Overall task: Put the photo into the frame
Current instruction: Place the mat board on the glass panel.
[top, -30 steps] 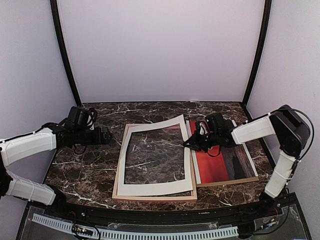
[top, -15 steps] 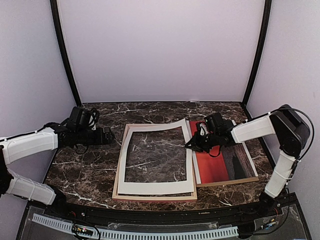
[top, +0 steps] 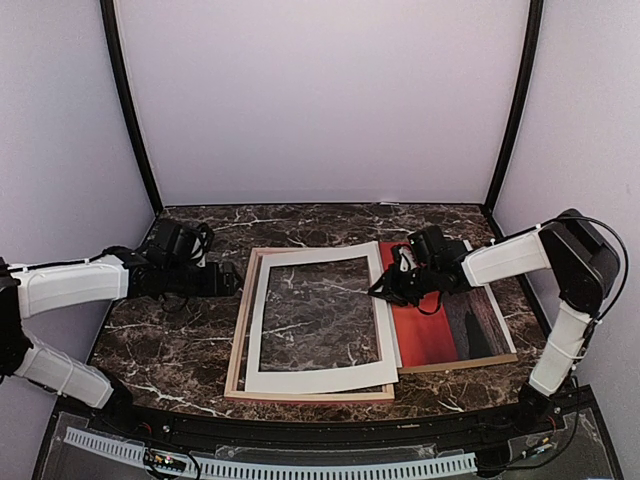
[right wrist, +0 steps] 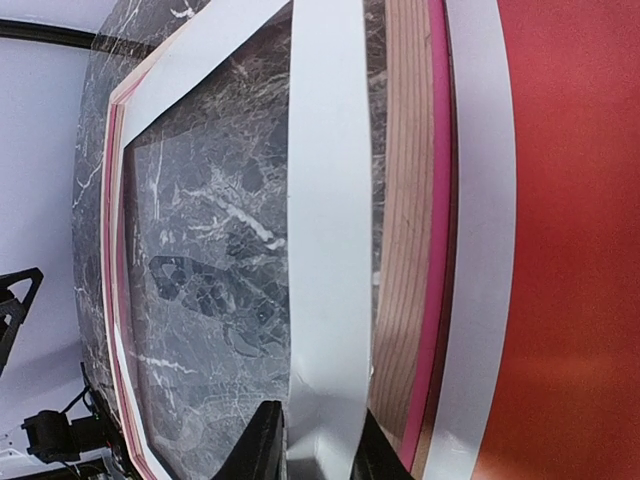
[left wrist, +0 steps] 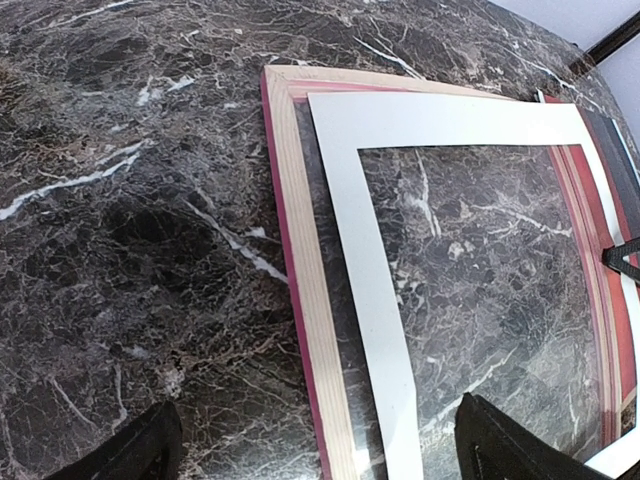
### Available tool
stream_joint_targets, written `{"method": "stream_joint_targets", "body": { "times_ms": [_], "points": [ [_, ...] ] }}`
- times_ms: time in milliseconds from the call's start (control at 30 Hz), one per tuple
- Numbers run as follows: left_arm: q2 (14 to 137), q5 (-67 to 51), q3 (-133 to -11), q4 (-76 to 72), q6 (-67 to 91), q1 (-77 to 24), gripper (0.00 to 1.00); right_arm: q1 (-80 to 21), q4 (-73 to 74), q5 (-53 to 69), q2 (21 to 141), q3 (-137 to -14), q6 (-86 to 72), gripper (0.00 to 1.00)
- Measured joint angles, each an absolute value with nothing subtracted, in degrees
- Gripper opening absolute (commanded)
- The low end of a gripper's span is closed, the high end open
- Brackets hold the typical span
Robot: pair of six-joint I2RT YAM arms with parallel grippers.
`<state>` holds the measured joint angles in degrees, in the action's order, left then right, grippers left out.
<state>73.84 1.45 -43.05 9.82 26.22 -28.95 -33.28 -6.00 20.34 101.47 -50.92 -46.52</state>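
Observation:
The frame (top: 310, 395) lies at the table's middle with its pale wood back up; it also shows in the left wrist view (left wrist: 305, 300) and the right wrist view (right wrist: 405, 250). The white mat board (top: 320, 378) lies on it, skewed, overhanging the right rail. My right gripper (top: 382, 290) is opening around the mat board's right strip (right wrist: 325, 200), with its fingertips on either side of it (right wrist: 318, 450). The photo (top: 430, 325), red sky with a white border, lies to the right of the frame (right wrist: 580, 250). My left gripper (top: 232, 280) is open and empty over the frame's left rail (left wrist: 320, 455).
A brown backing board (top: 460, 366) lies under the photo, its edge showing at the front. Black corner posts (top: 130, 110) and pale walls close in the marble table (top: 160, 340) at the back and sides.
The mat board has slid and turned to the right over the frame with my right gripper on it. My left gripper has moved right to the frame's left rail.

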Motion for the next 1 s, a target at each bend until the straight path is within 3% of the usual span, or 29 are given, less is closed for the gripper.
{"method": "stream_joint_targets", "body": {
  "times_ms": [467, 1000],
  "points": [
    [79.2, 1.2, -44.3, 7.7, 26.8, -32.9, 0.99, -35.2, -6.0, 19.9, 103.4, -53.3, -46.6, 0.32],
    [81.9, 1.7, -45.1, 6.7, 27.3, -36.4, 0.99, -38.0, -2.5, 15.3, 103.6, -55.0, -45.9, 0.56]
  ]
}}
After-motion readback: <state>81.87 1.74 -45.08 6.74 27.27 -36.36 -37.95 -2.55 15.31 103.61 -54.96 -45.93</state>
